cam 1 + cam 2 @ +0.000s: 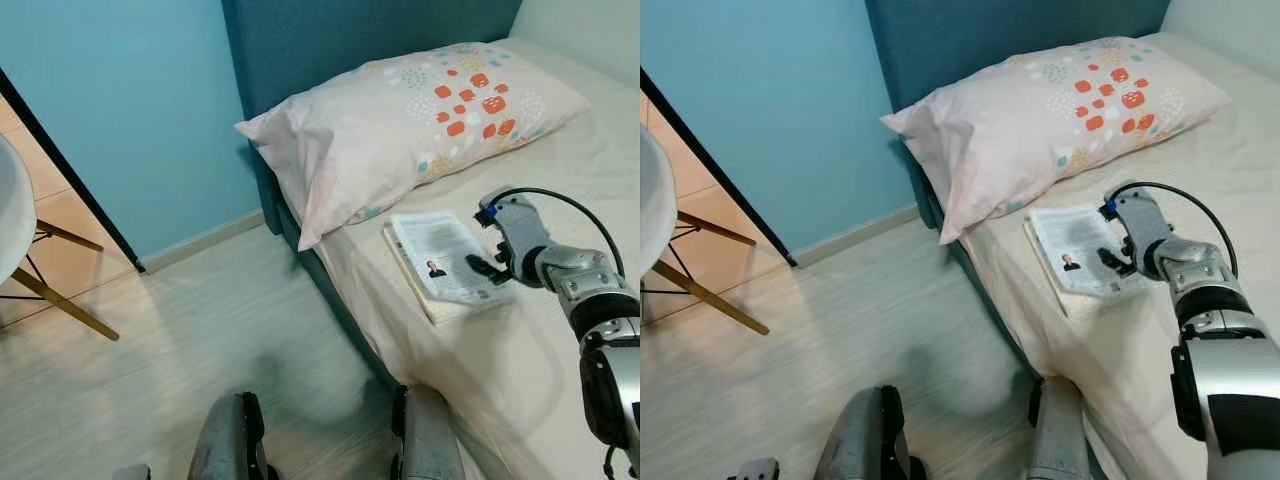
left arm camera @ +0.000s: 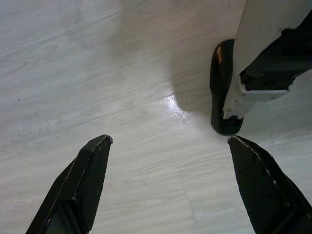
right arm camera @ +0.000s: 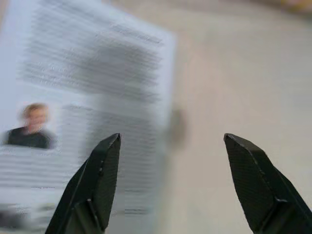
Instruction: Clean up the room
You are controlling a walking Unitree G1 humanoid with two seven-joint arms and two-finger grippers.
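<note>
Right gripper (image 3: 168, 146) hung spread over the book (image 1: 440, 262) edge on the bed (image 1: 560, 170); should straddle that edge, then clamp.

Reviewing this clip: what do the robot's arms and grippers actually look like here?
The right arm is built of silver-grey metal segments with black ribbed joints; a thin black cable loops over its wrist, beside a small blue connector. The right gripper and the left gripper each have two long, matte black fingers that taper to blunt tips. No markings are legible.
</note>
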